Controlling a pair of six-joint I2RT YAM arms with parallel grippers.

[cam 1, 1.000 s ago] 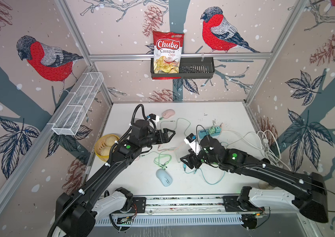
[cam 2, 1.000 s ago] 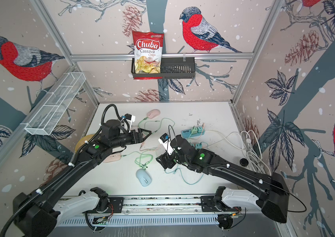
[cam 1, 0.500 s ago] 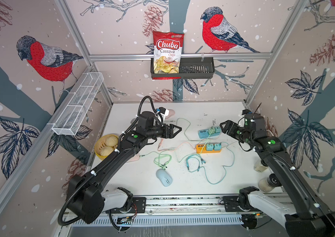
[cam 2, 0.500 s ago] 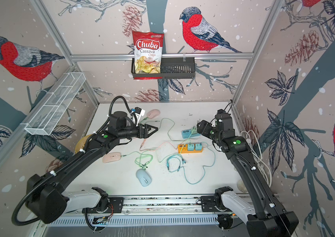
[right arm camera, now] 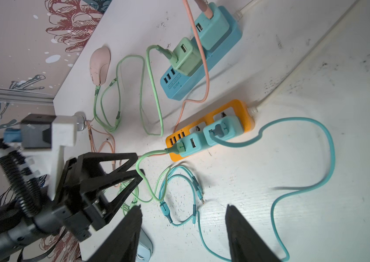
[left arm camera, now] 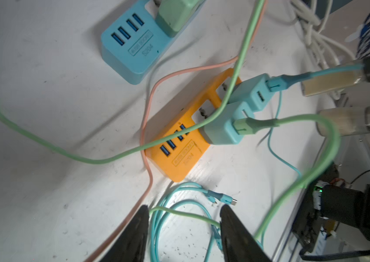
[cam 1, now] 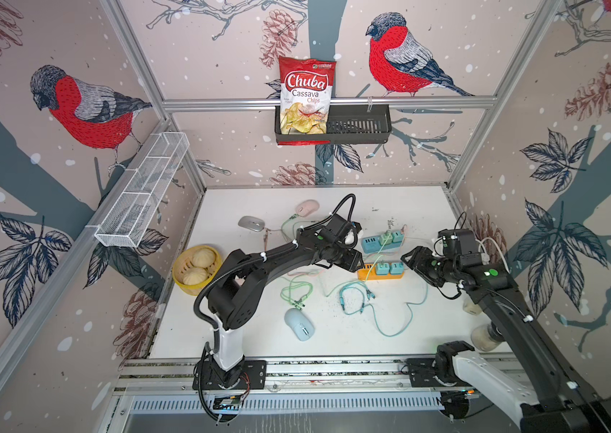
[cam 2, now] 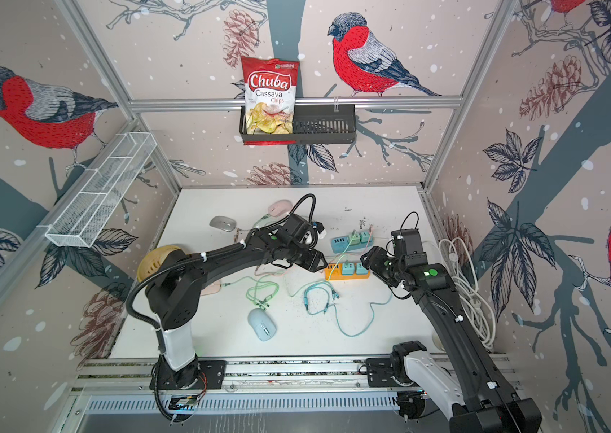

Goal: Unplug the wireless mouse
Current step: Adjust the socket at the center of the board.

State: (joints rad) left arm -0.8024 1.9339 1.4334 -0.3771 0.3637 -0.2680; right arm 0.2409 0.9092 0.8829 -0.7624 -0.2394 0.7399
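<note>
- Since half a second ago my left arm has swung in toward the middle of the table [cam 1: 390, 202]. The left gripper [cam 1: 357, 261] has come right and down from beside the pink mouse, and the right gripper [cam 1: 408, 258] has come a little toward me from the blue power strip's right end.
- They now face each other across the orange power strip [cam 1: 366, 273], just right of centre in both top views. My left tips are at its left end, my right tips just off its right end.
- My left fingers [left arm camera: 142, 229] stand spread at the bottom of the left wrist view. A pale green lead [left arm camera: 297, 118] lying on the table crosses the gap — I pinch nothing.
- That lead plugs into one of two teal chargers [left arm camera: 222, 131] seated on the orange strip.
- My right fingers [right arm camera: 132, 229] are spread too, with only table and a loose teal cable [right arm camera: 193, 217] showing between them.
- The pink mouse [cam 1: 307, 207] sits at the upper centre of the table, well apart from both grippers. A green cable [right arm camera: 154, 47] runs into its nose from a green charger [right arm camera: 185, 56] on the blue power strip [cam 1: 369, 243], just above the orange one.
- The silver mouse [cam 1: 250, 223] lies left of the pink one.
- The light blue mouse [cam 1: 298, 324] lies at lower centre with green cable ends beside its nose — whether one is plugged in, I cannot tell.
</note>
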